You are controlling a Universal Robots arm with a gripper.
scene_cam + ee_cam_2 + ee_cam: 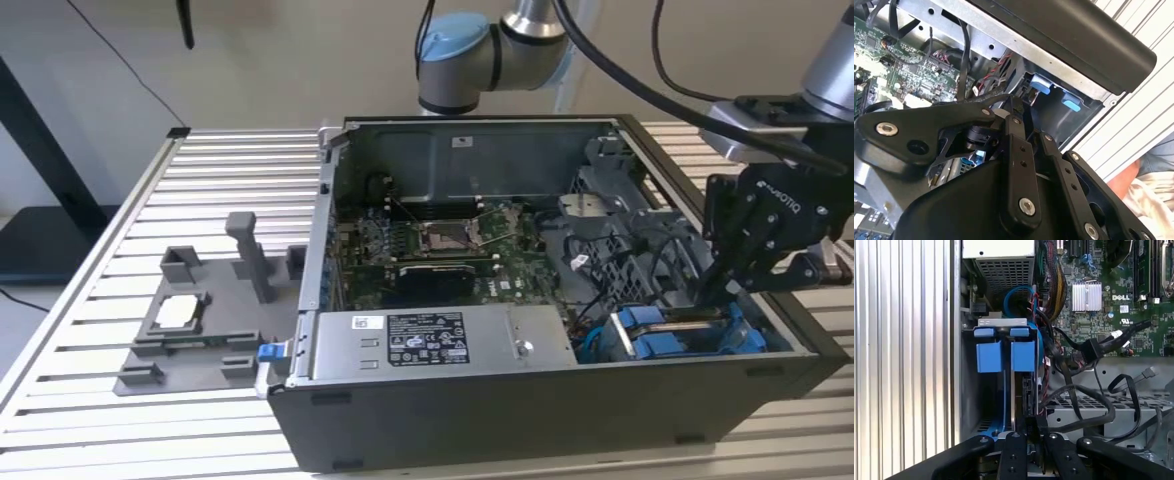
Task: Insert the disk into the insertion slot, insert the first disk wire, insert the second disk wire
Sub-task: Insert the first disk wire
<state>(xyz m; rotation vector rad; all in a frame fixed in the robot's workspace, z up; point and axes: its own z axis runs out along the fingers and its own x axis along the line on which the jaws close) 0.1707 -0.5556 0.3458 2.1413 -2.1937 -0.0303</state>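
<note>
The disk [1019, 390] stands on edge in the insertion slot [985, 405], a dark bay in the case's front corner at the exterior view's right. Its two blue carrier tabs [1004, 354] sit at the bay's mouth, and they also show in the exterior view [654, 338]. My gripper [1032, 432] is down at the disk's opposite end, fingers close together on a small black piece that a black disk wire [1079, 422] runs into. From outside, the gripper [722, 292] reaches into the case just above the disk [683, 322]. The second wrist view has the gripper [1016, 107] near the tabs [1041, 84].
A silver power supply box [427, 340] with a white sticker lies beside the bay. The motherboard [441, 240] fills the case floor, with loose black cables [1094, 347] between it and the bay. A grey fixture [200, 320] sits on the slatted table. Part of a person [1141, 185] is nearby.
</note>
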